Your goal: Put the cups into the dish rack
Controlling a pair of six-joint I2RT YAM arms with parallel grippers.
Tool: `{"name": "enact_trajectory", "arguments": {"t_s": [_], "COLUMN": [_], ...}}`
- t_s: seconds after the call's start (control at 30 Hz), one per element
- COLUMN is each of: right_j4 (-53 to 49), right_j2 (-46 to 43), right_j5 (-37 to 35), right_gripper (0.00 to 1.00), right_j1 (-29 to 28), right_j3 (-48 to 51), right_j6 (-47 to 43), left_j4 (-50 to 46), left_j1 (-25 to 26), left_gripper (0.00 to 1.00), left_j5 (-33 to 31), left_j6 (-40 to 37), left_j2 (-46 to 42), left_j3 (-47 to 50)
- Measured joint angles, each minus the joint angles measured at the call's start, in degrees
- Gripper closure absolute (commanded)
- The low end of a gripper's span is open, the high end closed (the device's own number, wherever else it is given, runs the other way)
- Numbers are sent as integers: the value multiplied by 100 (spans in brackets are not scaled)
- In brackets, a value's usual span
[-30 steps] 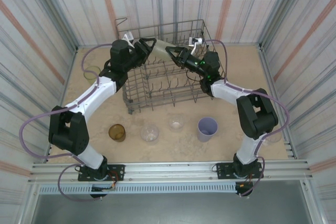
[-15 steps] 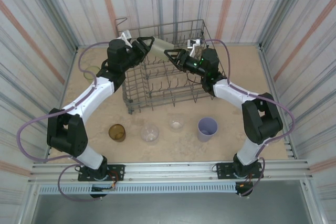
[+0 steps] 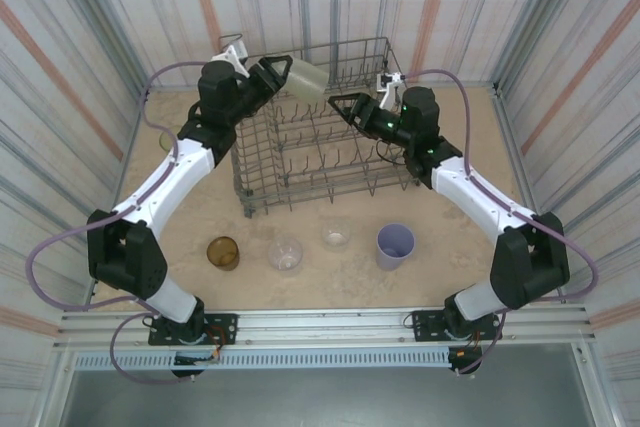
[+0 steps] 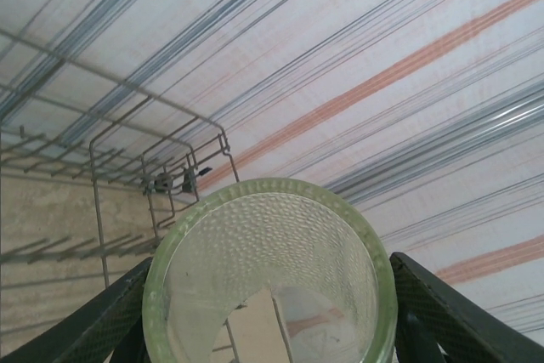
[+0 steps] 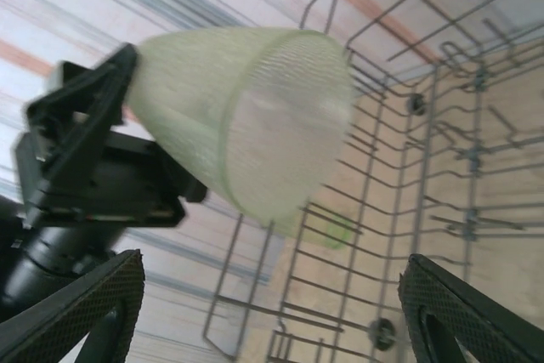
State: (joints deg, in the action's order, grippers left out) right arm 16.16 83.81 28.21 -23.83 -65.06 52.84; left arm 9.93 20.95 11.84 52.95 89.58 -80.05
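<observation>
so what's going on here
The left pincer holds a pale green cup on its side above the far side of the dish rack. The right pincer is open and empty beside it. An amber cup, two clear cups and a lavender cup stand on the table before the rack.

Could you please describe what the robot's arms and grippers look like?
The left arm and right arm have white links between bulky black joints, with mauve cables looping alongside. The left gripper and right gripper are black, with weave-textured, tapering fingers.
</observation>
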Motion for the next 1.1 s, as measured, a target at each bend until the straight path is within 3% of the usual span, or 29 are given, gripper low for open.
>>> {"name": "enact_trajectory", "arguments": {"t_s": [0.1, 0.5, 1.1], "right_j4": [-420, -1646, -2186], "right_j2": [-212, -826, -1084], "right_j5": [-162, -529, -723], "right_gripper": [1, 1, 1], "right_j1": [107, 313, 887], "right_j3": [105, 278, 535], "right_j6": [-234, -914, -1436], "left_j4": [-101, -393, -745], "left_j1": [0, 2, 20], "left_gripper": [83, 84, 83], "left_j5": [-92, -245, -754], "left_j6": [-275, -1495, -3508], "left_j2": [66, 1189, 2074], "left_j3": [-251, -1178, -1775]}}
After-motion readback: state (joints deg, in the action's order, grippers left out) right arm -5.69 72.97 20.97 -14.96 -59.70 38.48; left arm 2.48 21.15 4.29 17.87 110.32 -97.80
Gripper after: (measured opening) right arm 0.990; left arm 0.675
